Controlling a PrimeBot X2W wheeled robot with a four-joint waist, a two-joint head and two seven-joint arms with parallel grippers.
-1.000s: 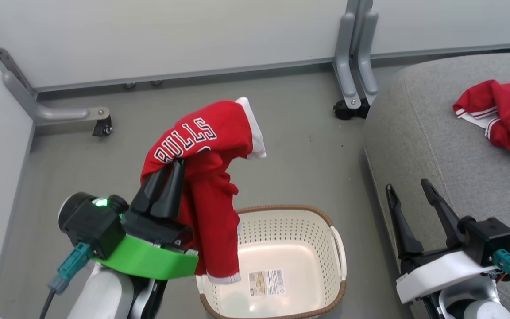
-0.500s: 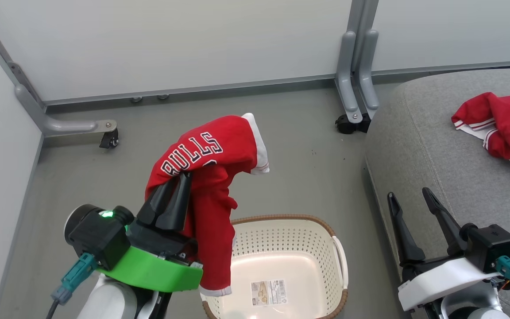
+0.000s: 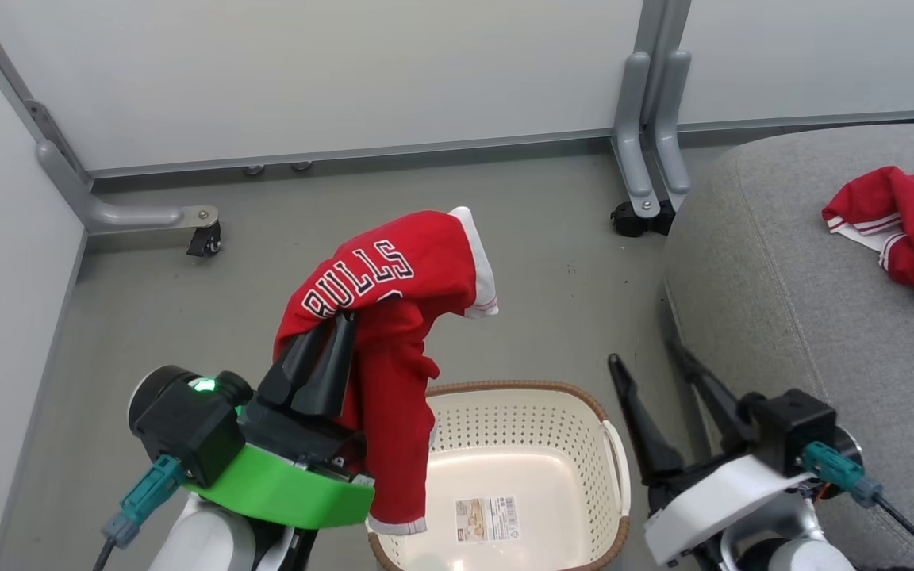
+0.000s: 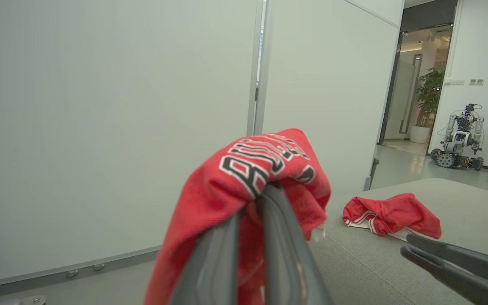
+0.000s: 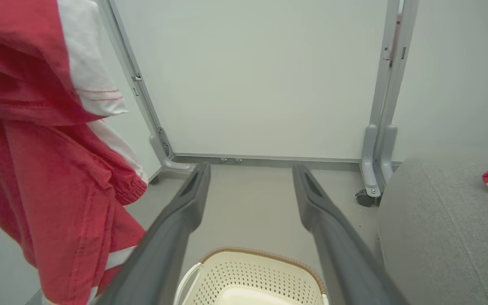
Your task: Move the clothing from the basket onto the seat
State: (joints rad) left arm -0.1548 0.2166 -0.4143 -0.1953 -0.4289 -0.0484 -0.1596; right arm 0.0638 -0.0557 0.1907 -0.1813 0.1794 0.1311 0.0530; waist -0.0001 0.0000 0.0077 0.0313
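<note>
A red garment printed "BULLS" hangs over my left gripper, which is shut on it above the left edge of the basket. The left wrist view shows the garment bunched over that gripper. The cream perforated basket holds just a label sticker. My right gripper stands open with nothing in it between the basket and the grey seat; its open fingers frame the basket rim. A second red garment with white stripes lies crumpled on the seat.
Pale partition walls close off the back and left. Their grey legs end in castors on the grey floor. The left wrist view shows other wheeled robots and a plant far off through a doorway.
The head view has shifted a little. My right gripper has swung left, away from the seat toward the basket. The left gripper still holds the garment in about the same place.
</note>
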